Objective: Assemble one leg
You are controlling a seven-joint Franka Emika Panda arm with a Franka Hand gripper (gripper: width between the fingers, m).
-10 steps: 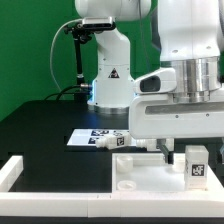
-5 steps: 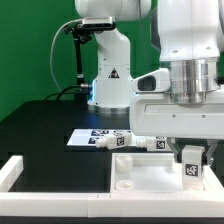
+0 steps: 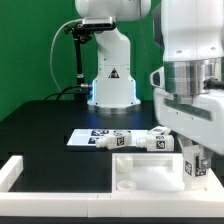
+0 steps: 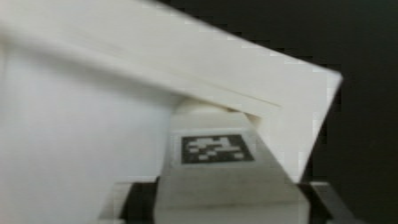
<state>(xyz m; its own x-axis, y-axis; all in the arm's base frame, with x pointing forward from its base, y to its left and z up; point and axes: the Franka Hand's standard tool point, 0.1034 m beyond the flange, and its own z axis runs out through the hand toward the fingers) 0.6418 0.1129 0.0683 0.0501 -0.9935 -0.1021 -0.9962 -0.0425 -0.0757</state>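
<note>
My gripper (image 3: pixel 197 170) is shut on a leg (image 3: pixel 196 166), a chunky white peg with a black-and-white tag, held upright at the exterior view's right edge, over the far right part of the white tabletop slab (image 3: pixel 140 172). In the wrist view the leg (image 4: pixel 217 150) fills the space between my dark fingers (image 4: pixel 139 203) and reaches toward a corner of the slab (image 4: pixel 89 110). My gripper (image 4: pixel 228 205) grips it on both sides. Whether the leg touches the slab is hidden. Another leg (image 3: pixel 152 140) lies on its side behind the slab.
The marker board (image 3: pixel 92 137) lies flat on the black table behind the slab. A white border frame (image 3: pixel 14 172) runs along the exterior view's left and front. The robot's base (image 3: pixel 110 70) stands at the back.
My hand has turned and closed on the leg. The leg lying behind the slab has stayed in place.
</note>
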